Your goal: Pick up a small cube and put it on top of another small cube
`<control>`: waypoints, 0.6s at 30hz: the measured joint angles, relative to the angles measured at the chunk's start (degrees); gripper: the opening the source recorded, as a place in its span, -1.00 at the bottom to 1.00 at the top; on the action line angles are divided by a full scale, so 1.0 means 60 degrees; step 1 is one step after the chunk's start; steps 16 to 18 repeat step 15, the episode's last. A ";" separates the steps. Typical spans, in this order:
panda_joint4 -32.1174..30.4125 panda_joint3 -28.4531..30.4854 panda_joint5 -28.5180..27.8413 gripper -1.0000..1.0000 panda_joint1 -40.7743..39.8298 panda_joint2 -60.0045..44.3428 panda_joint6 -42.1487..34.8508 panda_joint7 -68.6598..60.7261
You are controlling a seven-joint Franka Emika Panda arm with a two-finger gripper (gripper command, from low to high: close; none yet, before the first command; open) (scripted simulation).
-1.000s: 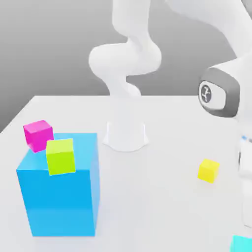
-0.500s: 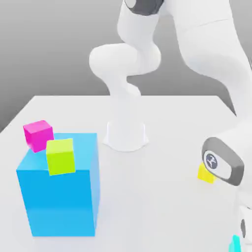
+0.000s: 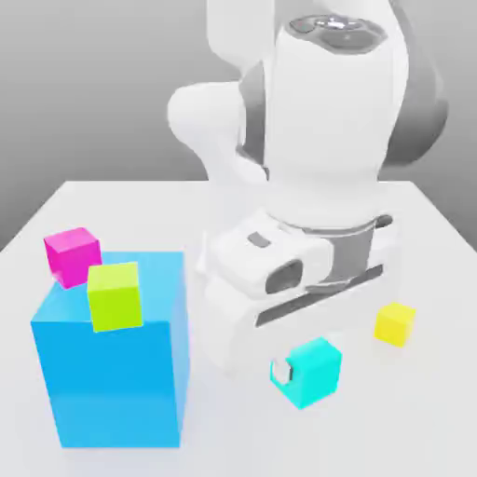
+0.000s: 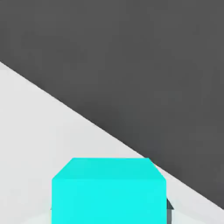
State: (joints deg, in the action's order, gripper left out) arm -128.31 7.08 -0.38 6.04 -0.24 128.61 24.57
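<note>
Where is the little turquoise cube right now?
In the exterior view the turquoise cube sits low and right of centre, gripped in the claw, between the big blue cube on the left and the small yellow cube on the right.

Open table [image 3: 121, 200] around the yellow cube [image 3: 395, 324]; large blue cube [image 3: 112, 349] bulking at the exterior view's left

There are five cubes in total. Four of them are small: one cyan small cube [image 3: 308, 372], one yellow cube [image 3: 395, 323], one lime-green cube [image 3: 115, 295] and one magenta cube [image 3: 72, 255]. One is much larger, the big blue cube [image 3: 112, 373]. There is one white bench [image 3: 121, 200] that carries them, and one robot arm [image 3: 317, 158] with one pincer [image 3: 298, 368].
</note>
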 joint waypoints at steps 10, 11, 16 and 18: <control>-0.1205 0.0773 -0.0411 -1.00 -0.1784 0.2317 -0.1084 0.2941; -0.1440 0.0801 -0.0396 -1.00 -0.1797 0.2178 -0.0712 0.2942; -0.1590 0.0812 -0.0385 1.00 -0.1810 0.2085 -0.0471 0.2939; -0.1590 0.0812 -0.0385 1.00 -0.1810 0.2085 -0.0471 0.2939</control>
